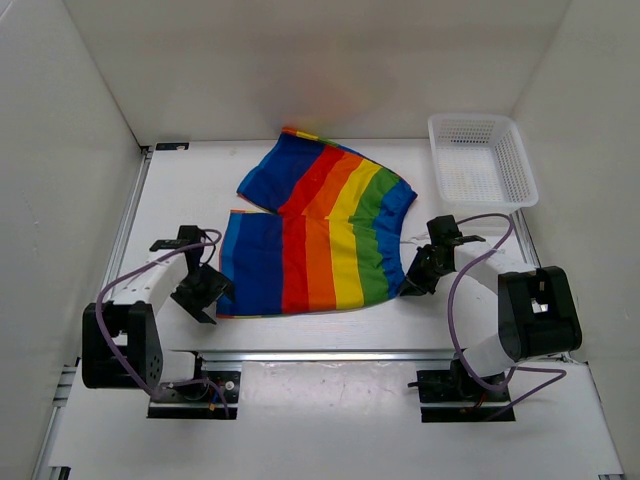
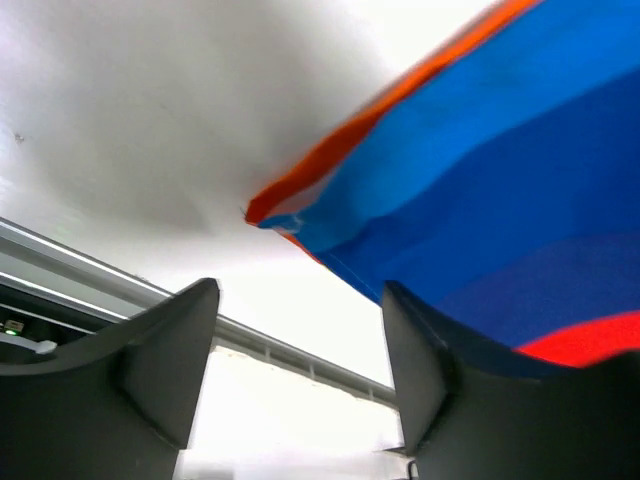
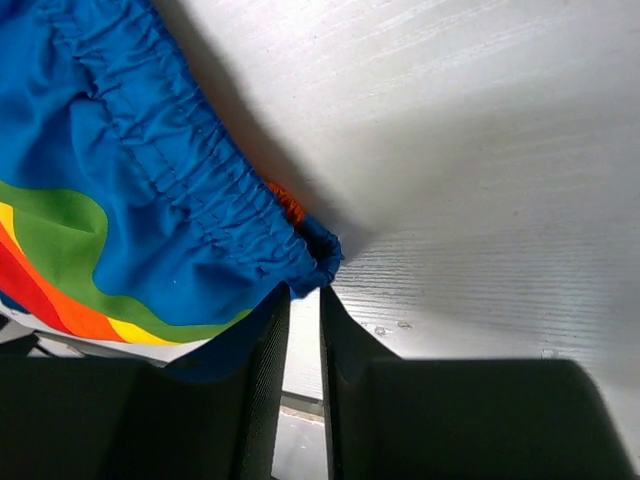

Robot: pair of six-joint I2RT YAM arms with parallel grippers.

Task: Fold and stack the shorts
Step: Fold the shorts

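Starting left: left claw (image 2: pixel 300 292) sitting at the near-left corner of the shorts (image 1: pixel 310 235), spread wide with nothing between the jaws. Blue leg hem with its orange edging just beyond the tips, closer to one finger than the other. Looks lined up to grab that corner for a fold, but only guessing there.

Middle: shorts spread out mostly flat on the bench (image 1: pixel 190 190), rainbow stripes running near to far, one leg kicked out toward the far left. Not folded yet, so pretty early in the job.

Right side: right claw (image 3: pixel 303 292) down low at the near-right corner, right at the gathered blue waistband. Squeezed down to a thin slit, apparently empty, with the cloth just beyond the fingertips. Can't tell about a real grip on the waistband. Probably placed there as the partner corner, for lifting both ends together.

Far right: white basket (image 1: pixel 470 120), apart from the shorts, untouched by either claw.
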